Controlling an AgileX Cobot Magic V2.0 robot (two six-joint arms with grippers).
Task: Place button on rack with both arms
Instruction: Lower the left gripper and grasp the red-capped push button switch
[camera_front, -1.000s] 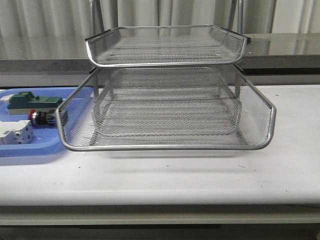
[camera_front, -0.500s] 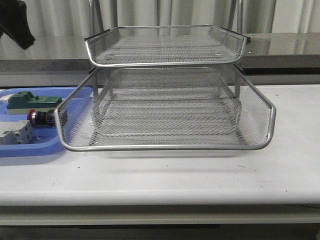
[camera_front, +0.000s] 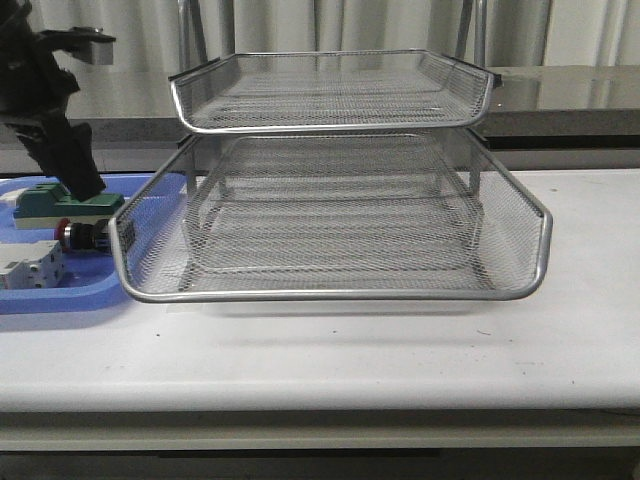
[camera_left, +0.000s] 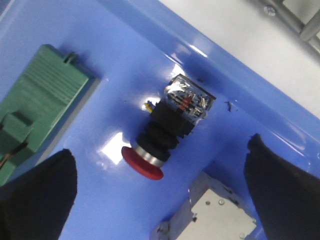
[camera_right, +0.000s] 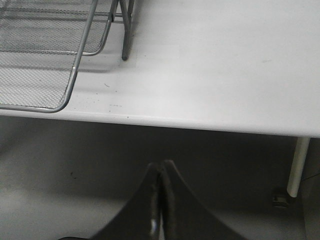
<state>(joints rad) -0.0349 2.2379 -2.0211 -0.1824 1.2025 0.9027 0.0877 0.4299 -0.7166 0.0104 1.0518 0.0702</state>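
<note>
The button lies on its side in the blue tray, just left of the rack. In the left wrist view its red cap, silver collar and black body sit between my spread fingers, a little ahead of them. My left gripper is open and empty, hanging above the tray; in the front view the left gripper shows over the green block. My right gripper is shut on nothing, above and in front of the table edge, near a corner of the rack.
In the blue tray, a green-topped block lies behind the button and a white circuit breaker in front of it. Both show close to the button in the left wrist view: the block, the breaker. White table.
My left arm has come into the front view from the upper left and dropped down toward the blue tray. The button and rack have not moved.
</note>
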